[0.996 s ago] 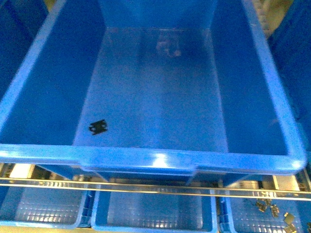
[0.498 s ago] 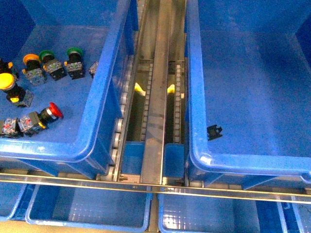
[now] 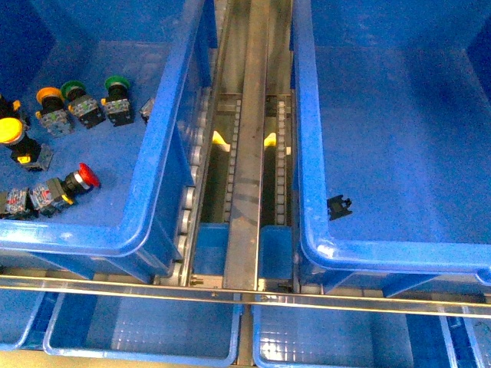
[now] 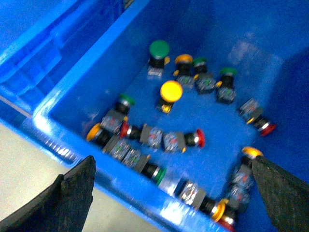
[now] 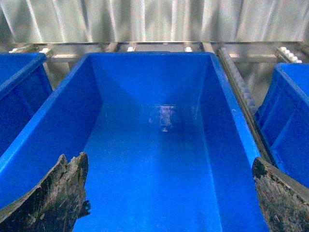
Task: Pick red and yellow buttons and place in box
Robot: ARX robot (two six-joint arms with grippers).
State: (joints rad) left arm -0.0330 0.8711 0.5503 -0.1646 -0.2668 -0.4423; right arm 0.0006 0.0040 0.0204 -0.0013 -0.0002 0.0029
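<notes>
Grippers: left gripper (image 4: 171, 169) is spread wide over the left bin (image 3: 146, 230) with nothing between its pads. Right gripper (image 5: 169, 166) is equally spread and empty, above the box (image 5: 231, 111). Neither arm shows in the front view.

Nearest in the bin: red button (image 3: 87, 178) lies on its side, cap toward the box side, block end touching a neighbour. Behind it is a yellow button (image 3: 11, 129). Further back, an amber button (image 3: 47, 95) sits beside green buttons (image 3: 115, 83).

Handling, judged: light, rigid, hard plastic. The smooth domed cap likely slips, and a lying button may roll. Best hold is across the black collar or the squared block, not the cap. Clustered ones need a finger slid between neighbours.

Hidden: the bin's left part is cut off in the front view. The wrist view is blurred, so cap colours at its near wall are uncertain. The visible box floor shows only a small black clip (image 3: 338, 207), and the far end is in view.
</notes>
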